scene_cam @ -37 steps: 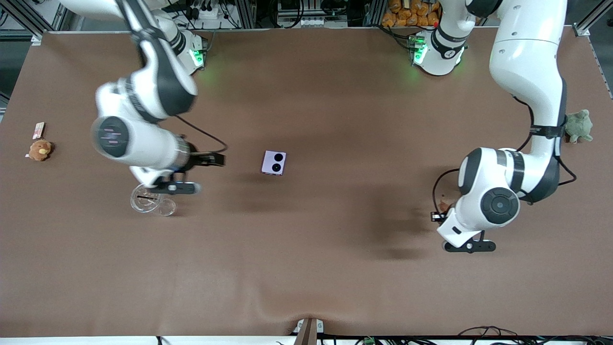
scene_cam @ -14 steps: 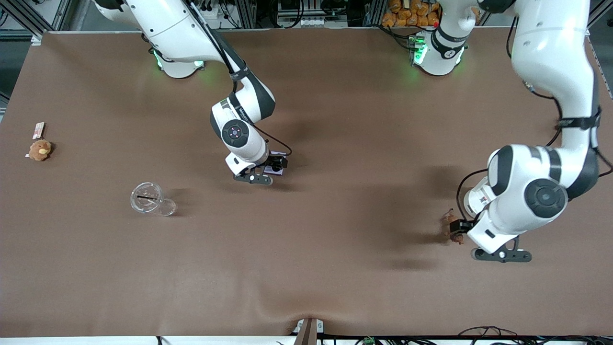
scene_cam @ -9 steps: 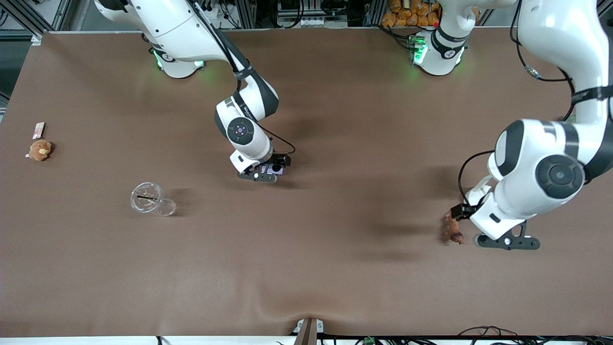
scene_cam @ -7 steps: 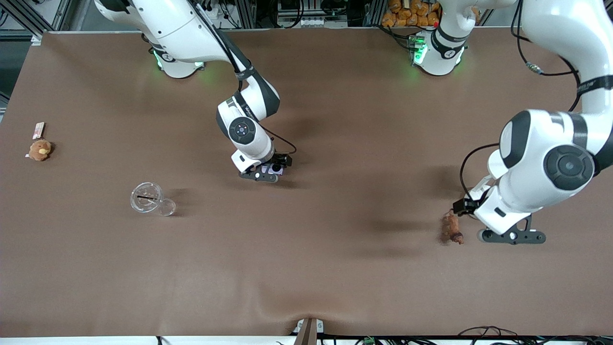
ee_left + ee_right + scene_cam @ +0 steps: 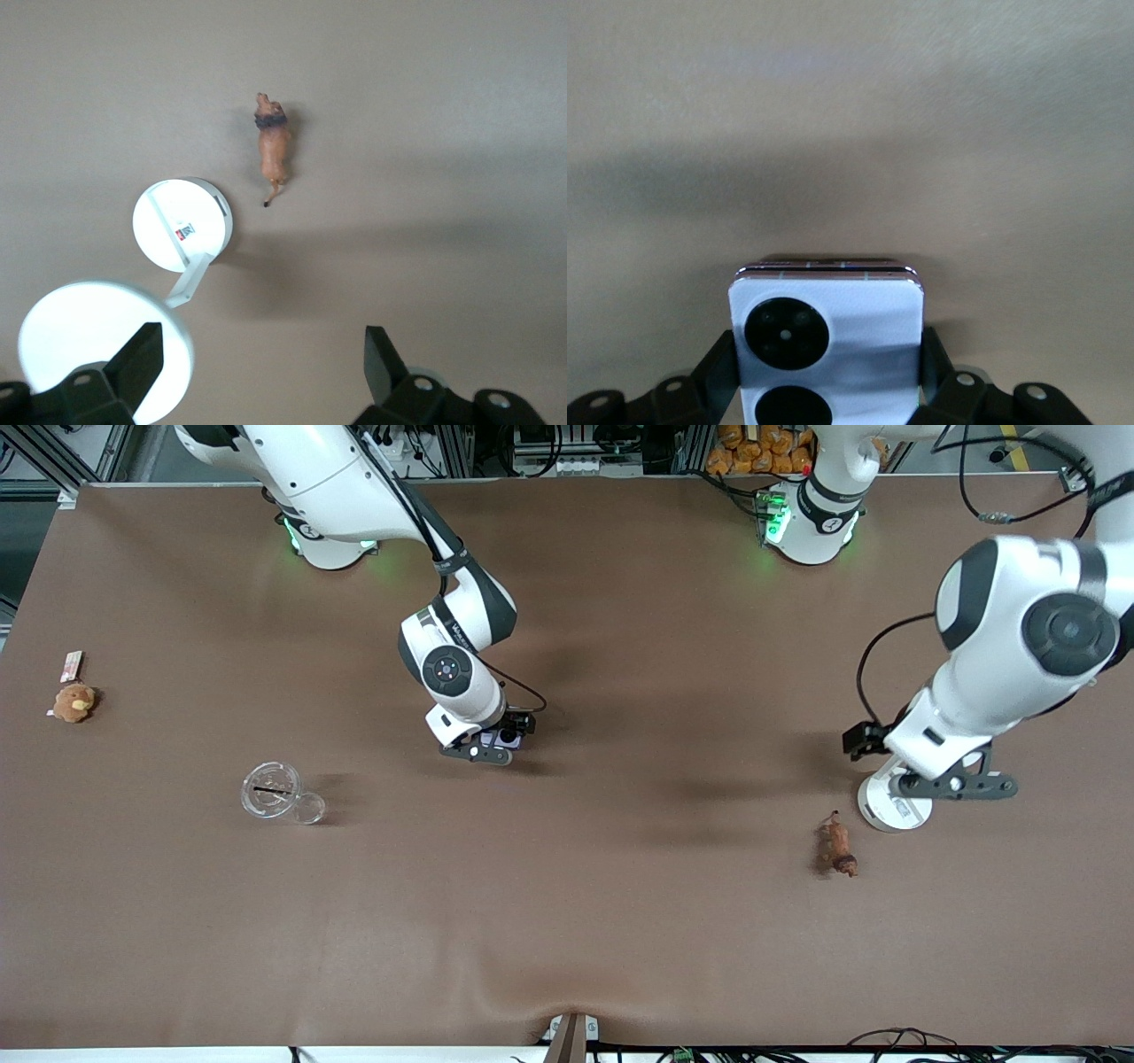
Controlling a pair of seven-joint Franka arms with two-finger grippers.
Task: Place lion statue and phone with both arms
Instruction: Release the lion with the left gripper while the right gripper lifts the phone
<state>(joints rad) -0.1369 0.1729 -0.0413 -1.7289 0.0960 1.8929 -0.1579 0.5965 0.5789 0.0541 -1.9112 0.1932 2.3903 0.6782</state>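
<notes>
The lion statue (image 5: 836,848) lies on the brown table toward the left arm's end, and shows in the left wrist view (image 5: 272,150) too. My left gripper (image 5: 862,741) is open and empty, up in the air over the table beside the lion; its own view shows it (image 5: 261,381) with the jaws wide apart. The lavender phone (image 5: 508,737) sits mid-table. My right gripper (image 5: 505,740) is down at it. In the right wrist view the phone (image 5: 826,341) fills the gap between the fingers (image 5: 719,367), which press on its two sides.
A white round disc (image 5: 889,808) with a small label lies beside the lion, seen in the left wrist view (image 5: 182,224) too. A clear glass, an orange-brown plush (image 5: 74,701) and a small card (image 5: 71,664) lie toward the right arm's end.
My left gripper has let go of the lion and risen away toward the robots' bases; the lion stays on the table. My right gripper came down on the phone and has stayed there.
</notes>
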